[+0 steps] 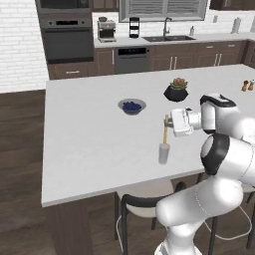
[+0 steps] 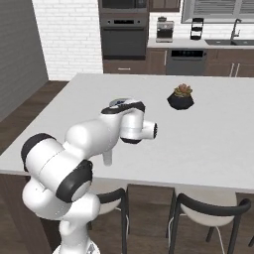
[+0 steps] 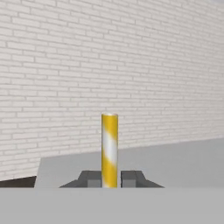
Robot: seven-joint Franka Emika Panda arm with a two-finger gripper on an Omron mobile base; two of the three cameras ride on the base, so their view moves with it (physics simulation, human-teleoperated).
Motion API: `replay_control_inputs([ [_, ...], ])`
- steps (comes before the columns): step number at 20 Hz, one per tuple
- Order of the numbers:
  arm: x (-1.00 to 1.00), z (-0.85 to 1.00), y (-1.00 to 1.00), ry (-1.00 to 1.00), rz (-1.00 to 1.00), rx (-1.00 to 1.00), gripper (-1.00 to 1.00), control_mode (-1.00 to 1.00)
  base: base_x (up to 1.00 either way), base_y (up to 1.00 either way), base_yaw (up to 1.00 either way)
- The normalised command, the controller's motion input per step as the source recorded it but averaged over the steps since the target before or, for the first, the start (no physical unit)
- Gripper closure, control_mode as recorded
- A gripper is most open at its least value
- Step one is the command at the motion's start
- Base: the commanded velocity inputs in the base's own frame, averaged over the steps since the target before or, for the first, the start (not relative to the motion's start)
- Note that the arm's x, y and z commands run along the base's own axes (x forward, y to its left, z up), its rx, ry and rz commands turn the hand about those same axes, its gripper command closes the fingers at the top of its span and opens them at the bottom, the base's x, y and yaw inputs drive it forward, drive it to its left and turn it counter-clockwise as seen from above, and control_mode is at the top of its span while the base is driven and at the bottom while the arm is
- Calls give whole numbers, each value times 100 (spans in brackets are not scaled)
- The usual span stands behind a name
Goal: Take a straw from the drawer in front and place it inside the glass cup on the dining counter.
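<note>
1. White arm, left base view: forearm held level over the dining counter (image 1: 84,149), the gripper (image 1: 168,122) pointing sideways, clamped on the straw (image 1: 165,130), which stands upright with its lower end at the glass cup's rim.
2. Right base view: elbow raised, wrist folded over the middle of the counter.
3. Hand view: both fingers (image 3: 89,178) pinch the yellow straw, brick wall (image 3: 109,65) beyond.
</note>
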Motion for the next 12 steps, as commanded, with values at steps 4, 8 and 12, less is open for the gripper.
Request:
replay_control_inputs([
  [4,17,-26,0,1,0,0,100,-100,0,0,0],
  [8,1,-29,0,1,0,0,100,-100,0,0,0],
  [12,0,-21,0,0,0,0,100,-100,0,0,0],
])
